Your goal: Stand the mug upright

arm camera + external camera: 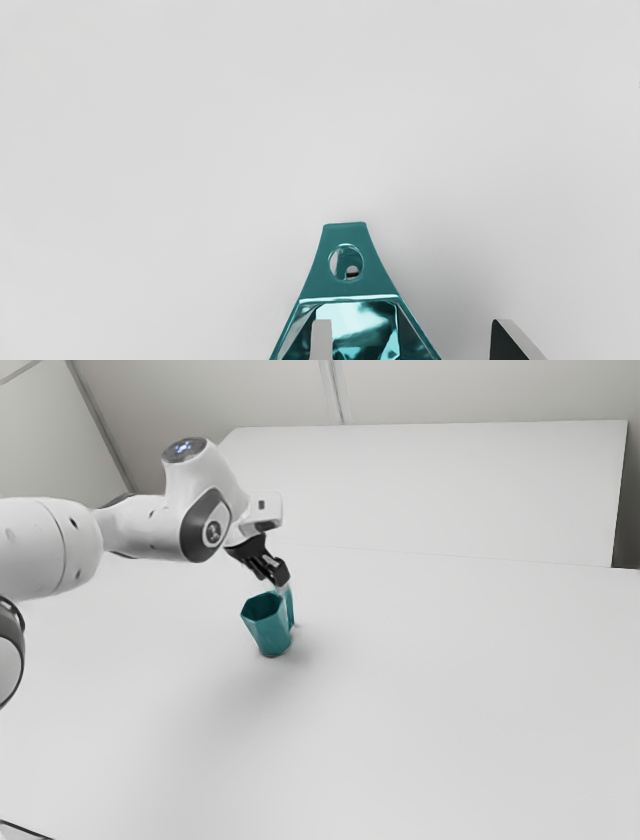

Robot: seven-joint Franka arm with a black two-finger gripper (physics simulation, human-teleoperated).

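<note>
Seemingly, the mug stands mouth up on the table. Over its mouth and flank, my gripper is spread, clasping nothing; any motion wants slowness, sparing rim and handle, lest it topple. How deep my tips sit beside it, I can't judge.

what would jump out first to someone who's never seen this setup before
The teal mug would likely catch the eye first, the one strong colour on a pale table. Next comes the big white arm, reaching in from the exterior view's left, its black tool just above the mug. In the wrist view, the round hole in the mug's teal handle stands out.
</note>
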